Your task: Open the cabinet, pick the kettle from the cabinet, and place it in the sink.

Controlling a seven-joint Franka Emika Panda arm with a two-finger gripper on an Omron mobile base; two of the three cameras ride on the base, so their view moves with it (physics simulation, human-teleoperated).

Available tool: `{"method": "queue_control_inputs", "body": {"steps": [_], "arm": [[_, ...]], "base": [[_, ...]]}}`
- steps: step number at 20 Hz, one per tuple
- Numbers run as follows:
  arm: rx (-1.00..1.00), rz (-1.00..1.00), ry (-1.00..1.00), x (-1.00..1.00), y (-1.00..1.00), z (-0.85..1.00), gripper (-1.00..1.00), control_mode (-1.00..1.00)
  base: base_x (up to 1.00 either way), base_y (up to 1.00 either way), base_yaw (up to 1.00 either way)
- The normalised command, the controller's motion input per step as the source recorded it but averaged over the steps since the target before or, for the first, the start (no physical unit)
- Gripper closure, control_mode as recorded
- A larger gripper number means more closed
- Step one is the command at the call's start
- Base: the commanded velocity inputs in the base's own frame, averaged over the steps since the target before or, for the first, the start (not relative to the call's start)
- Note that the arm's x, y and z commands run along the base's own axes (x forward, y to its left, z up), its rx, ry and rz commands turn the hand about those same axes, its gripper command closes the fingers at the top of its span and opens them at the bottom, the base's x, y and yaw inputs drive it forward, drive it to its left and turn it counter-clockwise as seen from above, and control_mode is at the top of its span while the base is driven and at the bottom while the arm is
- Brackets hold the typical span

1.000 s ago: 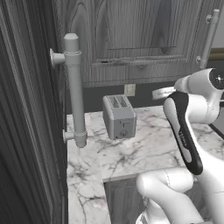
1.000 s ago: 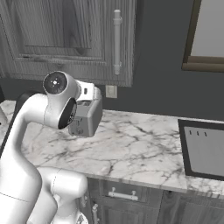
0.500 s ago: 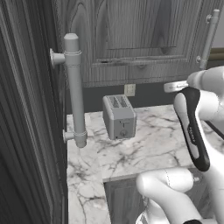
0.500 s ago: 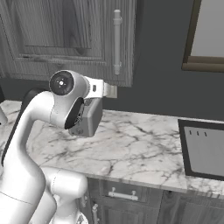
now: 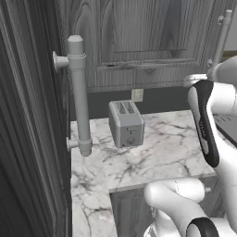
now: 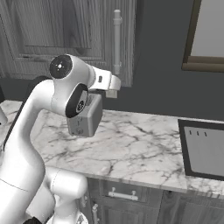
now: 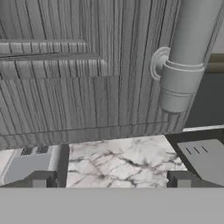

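We face the cabinet (image 7: 87, 65), door shut across the upper left of the hand view — nothing opened yet, so the kettle lies unseen behind it. Its bar handle (image 7: 186, 52) hangs upper right, the sink (image 6: 203, 151) far right, and our gripper (image 7: 111, 178) spread wide, holding nothing.

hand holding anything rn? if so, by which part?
Nothing. The hand is open and empty, fingertips apart, facing the closed cabinet door, its bar handle not yet touched.
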Motion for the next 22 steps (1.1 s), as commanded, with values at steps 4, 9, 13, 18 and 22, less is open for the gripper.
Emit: {"method": "queue_control_inputs", "body": {"steps": [4,9,13,18,22], "arm": [[0.00,-0.15,0.04,-0.01,-0.40,0.24,-1.00,-1.00],[0.00,-0.10,0.05,0.00,-0.36,0.23,-1.00,-1.00],[0.00,-0.01,0.03,0.00,-0.29,0.22,-1.00,-1.00],[0.00,0.01,0.01,0.00,-0.21,0.19,-1.00,-1.00],[0.00,0.07,0.00,0.06,-0.08,0.18,-1.00,-1.00]], "base": [[0.00,0.00,0.00],[0.00,0.00,0.00],[0.00,0.00,0.00],[0.00,0.00,0.00],[0.00,0.00,0.00]]}}
